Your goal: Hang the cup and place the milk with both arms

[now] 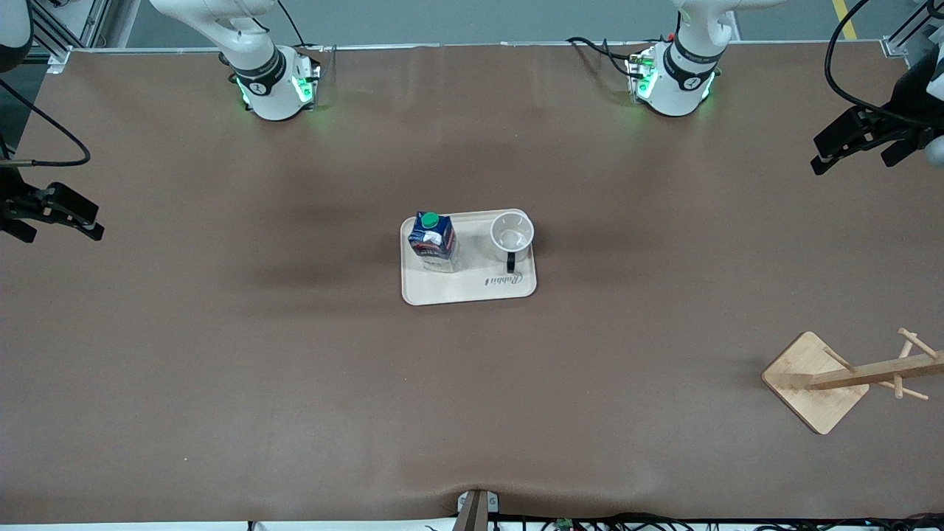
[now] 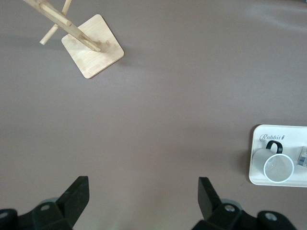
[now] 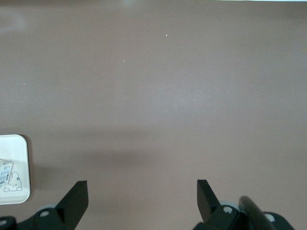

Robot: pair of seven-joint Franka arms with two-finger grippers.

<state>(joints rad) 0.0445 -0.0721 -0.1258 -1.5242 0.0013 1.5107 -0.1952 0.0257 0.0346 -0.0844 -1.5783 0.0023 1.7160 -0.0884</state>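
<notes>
The white cup [image 1: 512, 234] stands upright on a cream tray [image 1: 472, 291] at the table's middle, its black handle pointing toward the front camera. The dark blue milk carton [image 1: 433, 240] with a green cap stands on the same tray, beside the cup toward the right arm's end. My left gripper [image 1: 848, 151] is up in the air over the left arm's end of the table, open and empty [image 2: 143, 187]. My right gripper [image 1: 63, 225] is up over the right arm's end, open and empty [image 3: 141, 188]. The left wrist view shows the cup [image 2: 276, 165] on the tray [image 2: 254, 158].
A wooden cup rack [image 1: 848, 380] with pegs on a square base stands near the left arm's end, nearer the front camera than the tray; it also shows in the left wrist view [image 2: 91, 48]. A tray corner [image 3: 14, 143] shows in the right wrist view. Brown table covering all around.
</notes>
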